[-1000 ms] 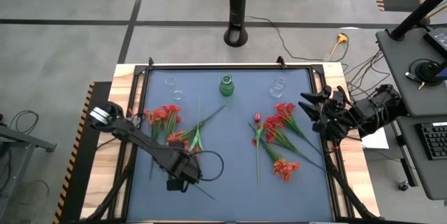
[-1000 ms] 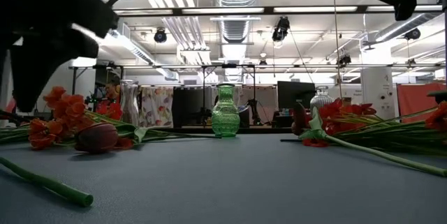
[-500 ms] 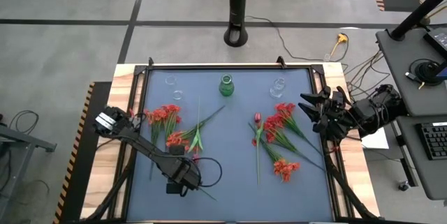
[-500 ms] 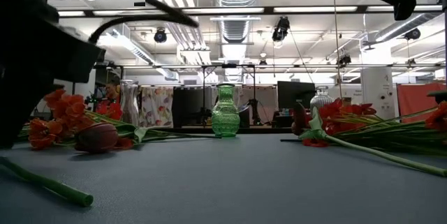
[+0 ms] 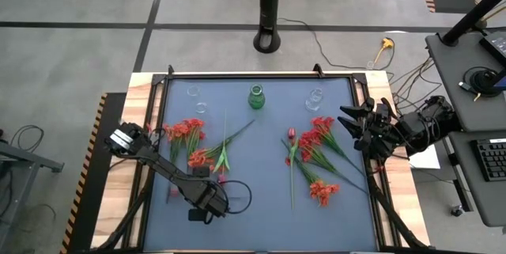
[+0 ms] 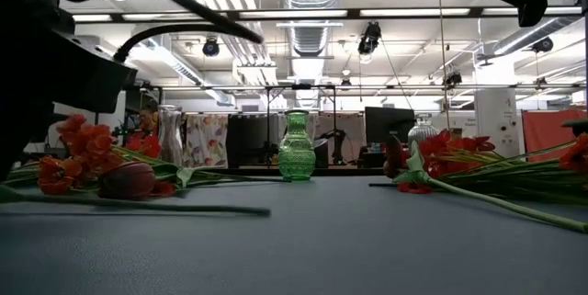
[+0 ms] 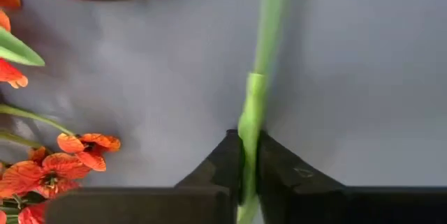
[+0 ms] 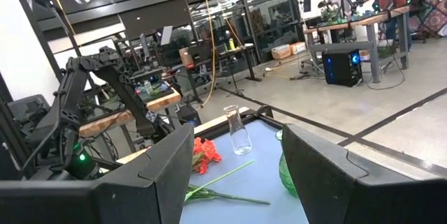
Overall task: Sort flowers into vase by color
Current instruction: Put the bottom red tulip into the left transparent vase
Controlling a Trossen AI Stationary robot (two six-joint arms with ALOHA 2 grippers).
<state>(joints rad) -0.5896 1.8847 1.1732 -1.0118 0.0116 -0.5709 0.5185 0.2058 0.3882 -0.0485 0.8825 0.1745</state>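
High view: left end effector (image 5: 199, 206) sits low over the near-left part of the bench (image 5: 261, 218), clamped on a flower stem. Left flower pile (image 5: 192, 145) lies just beyond it, right flower pile (image 5: 313, 159) across the mat. Green vase (image 5: 256, 96) stands at the far edge, centre, with two clear glass vases (image 5: 195, 98) either side. Right end effector (image 5: 353, 126) parked at the right bench edge, fingers spread, holding nothing.

Low view: thin green stem (image 6: 138, 205) runs nearly level, just off the mat, from the dark left arm. Maroon tulip bud (image 6: 127, 181) rests on the mat among red blooms.

Left wrist view: fingers (image 7: 216, 165) pressed together on the stem (image 7: 251, 112), pinching it partway along its length.

Right wrist view: spread fingers (image 8: 167, 161), clear vase (image 8: 238, 130) ahead.

Handling guess: light, thin, whippy stem; bloom end will droop and swing. Grip nearer mid-stem for control.
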